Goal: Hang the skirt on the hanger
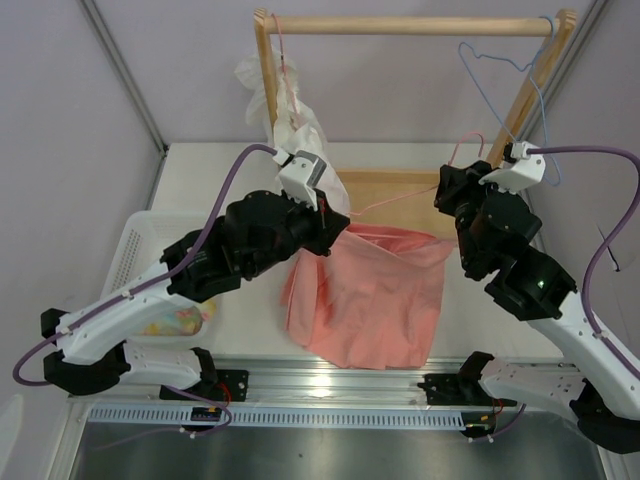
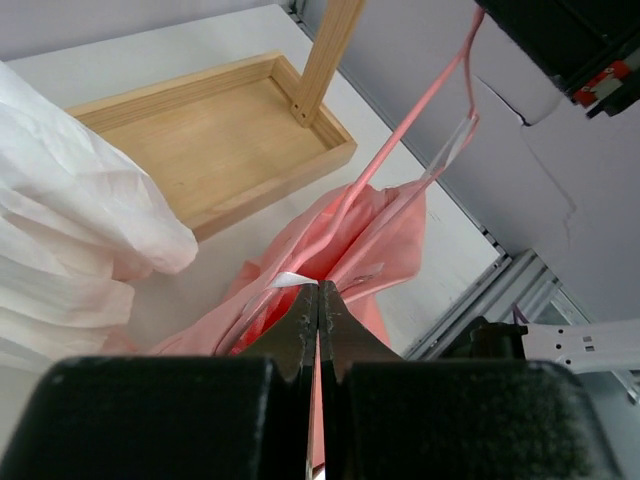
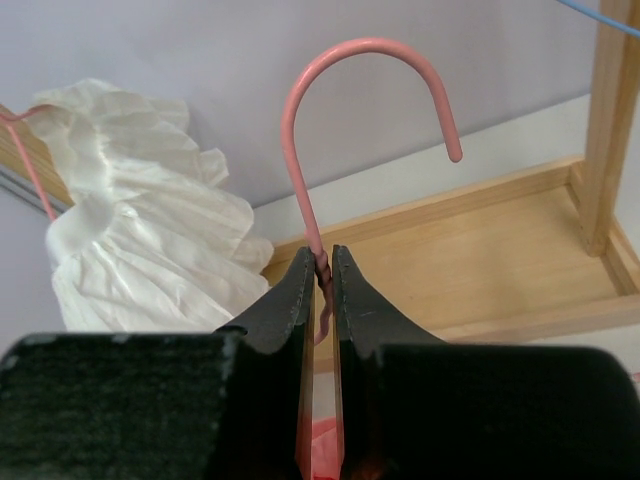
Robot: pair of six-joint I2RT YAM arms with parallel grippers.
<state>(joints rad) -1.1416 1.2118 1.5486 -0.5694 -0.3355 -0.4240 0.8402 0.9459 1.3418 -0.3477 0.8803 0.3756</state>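
Observation:
The salmon-pink skirt [image 1: 370, 300] hangs from its waist edge over the table's middle, its hem hanging at the table's front edge. My left gripper [image 1: 330, 238] is shut on that waist edge, as the left wrist view [image 2: 318, 295] shows on the skirt [image 2: 380, 240]. The pink wire hanger [image 1: 400, 198] slants from the skirt's waist up to my right gripper [image 1: 443, 192]. In the left wrist view its wire [image 2: 420, 110] runs down into the waist folds. My right gripper [image 3: 321, 262] is shut on the hanger's twisted neck, with the hook [image 3: 370, 55] above it.
A wooden rack [image 1: 410, 25] with a tray base [image 2: 220, 140] stands at the back. A white ruffled garment [image 1: 290, 120] hangs at its left and a light-blue hanger [image 1: 500, 65] at its right. A white basket [image 1: 140, 250] holding a patterned cloth sits at the left.

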